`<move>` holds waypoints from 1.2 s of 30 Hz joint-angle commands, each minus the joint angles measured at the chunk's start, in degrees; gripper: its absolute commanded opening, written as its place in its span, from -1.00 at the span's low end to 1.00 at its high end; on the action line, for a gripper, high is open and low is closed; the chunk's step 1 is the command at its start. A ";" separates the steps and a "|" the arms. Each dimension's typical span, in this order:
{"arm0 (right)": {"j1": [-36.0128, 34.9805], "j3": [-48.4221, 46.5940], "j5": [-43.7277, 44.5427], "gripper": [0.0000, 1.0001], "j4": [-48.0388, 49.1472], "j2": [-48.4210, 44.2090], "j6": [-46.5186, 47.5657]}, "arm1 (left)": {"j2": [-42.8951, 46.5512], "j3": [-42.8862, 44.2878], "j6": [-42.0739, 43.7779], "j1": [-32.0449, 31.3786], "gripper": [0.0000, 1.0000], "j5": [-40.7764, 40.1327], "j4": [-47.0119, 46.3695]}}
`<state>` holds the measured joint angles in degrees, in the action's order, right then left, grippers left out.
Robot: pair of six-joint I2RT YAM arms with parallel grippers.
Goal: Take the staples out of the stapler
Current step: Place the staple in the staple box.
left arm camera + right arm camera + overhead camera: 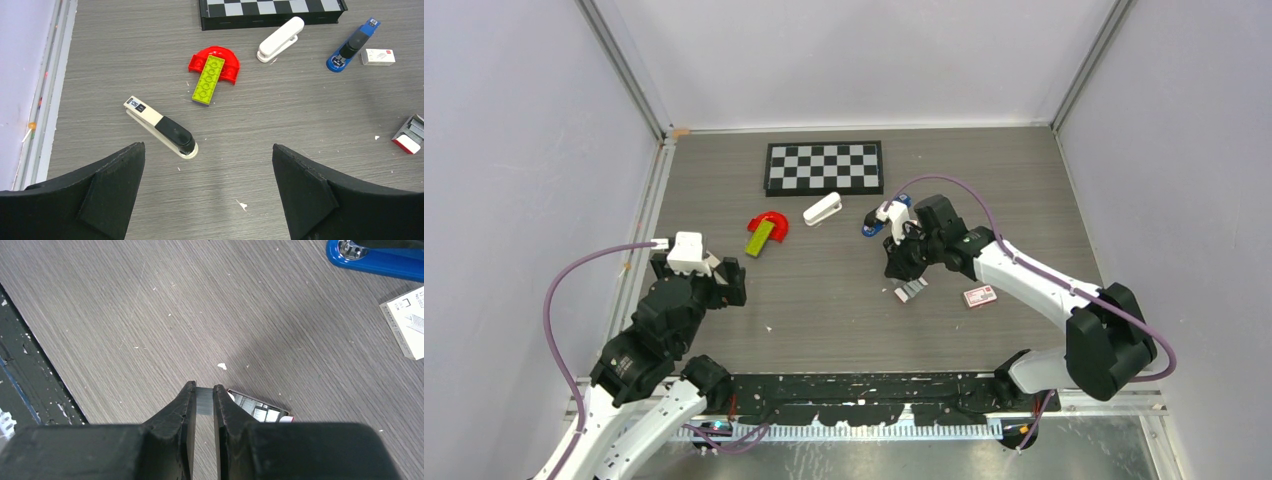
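On the grey table (814, 290) the small blue stapler (350, 47) lies near the chessboard (824, 167), light, stiff and smooth, best held by its sides I think, while the right gripper (204, 390) pinches a thin strip of staples (204, 404) and the left gripper (207, 150) hangs wide open, empty.

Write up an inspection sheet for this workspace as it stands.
Surface: grey wood-grain table, white specks.
Job's things: blue stapler lies beside a small white box; strip of staples pinched in the right gripper.
Clutter: chessboard, white stapler, black-and-cream stapler, red brick, green brick, open staple tray, red-and-white box.
Grippers: left gripper open, empty; right shut on the strip.
Cables: purple cable loops off the left arm, second cable off the right.
Surroundings: pale walls, metal frame posts.
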<state>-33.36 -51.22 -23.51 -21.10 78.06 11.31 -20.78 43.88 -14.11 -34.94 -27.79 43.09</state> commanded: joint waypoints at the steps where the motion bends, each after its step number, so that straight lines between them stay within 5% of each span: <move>1: 0.32 0.63 2.74 -0.78 3.71 0.71 -1.79 | -0.31 -0.20 0.25 0.45 0.99 0.56 -2.74; 17: 1.99 4.83 11.81 -0.77 5.16 0.50 -4.64 | -0.46 -0.19 0.40 0.73 0.99 1.27 -2.97; 36: 2.34 6.75 11.99 -0.77 5.80 1.26 -5.91 | -0.66 -0.26 0.40 1.51 0.99 2.12 -3.15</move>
<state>-31.27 -44.01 -11.79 -16.73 78.87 6.70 -20.99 43.88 -14.09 -33.76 -26.28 42.92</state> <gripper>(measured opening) 0.206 0.996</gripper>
